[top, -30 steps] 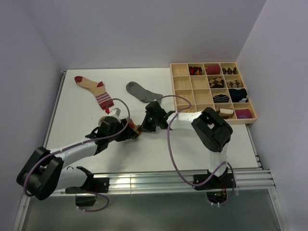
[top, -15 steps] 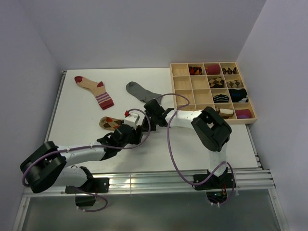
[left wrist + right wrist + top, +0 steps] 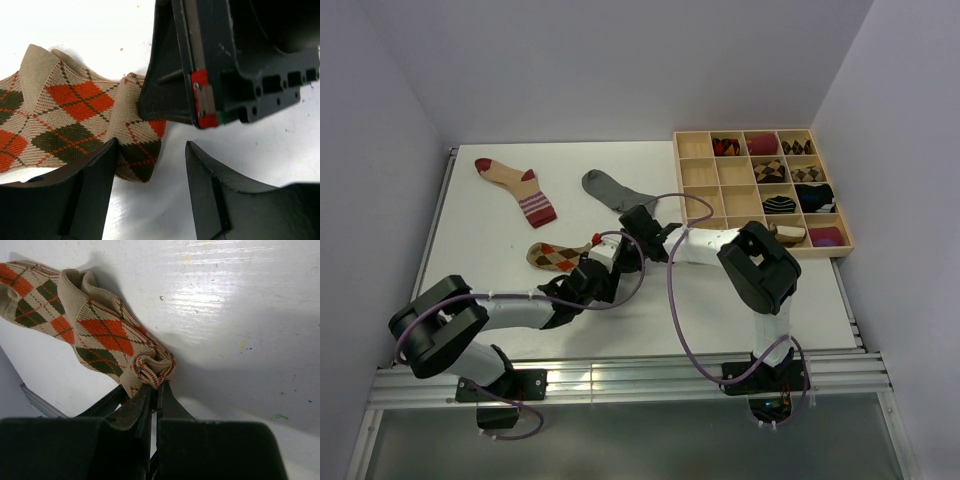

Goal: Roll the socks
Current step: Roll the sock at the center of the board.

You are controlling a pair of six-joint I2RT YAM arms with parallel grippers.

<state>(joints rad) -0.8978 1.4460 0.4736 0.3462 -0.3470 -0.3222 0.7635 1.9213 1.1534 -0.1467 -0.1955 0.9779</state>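
On the white surface (image 3: 470, 250), left of a compartmented wooden tray (image 3: 697, 176), the brown argyle fabric sock (image 3: 70, 110) lies flat near the middle. The right claw (image 3: 156, 389) is clamped on its curled end. The left claw (image 3: 150, 170) stands apart, straddling that same end. The plain grey sock (image 3: 613, 190) and the red-toed beige sock (image 3: 516, 186) lie farther back.

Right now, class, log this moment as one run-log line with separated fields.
step: roll argyle sock | right tool: shut on its curled end | left tool: open at that end | grey sock, beige sock: flat, unrolled
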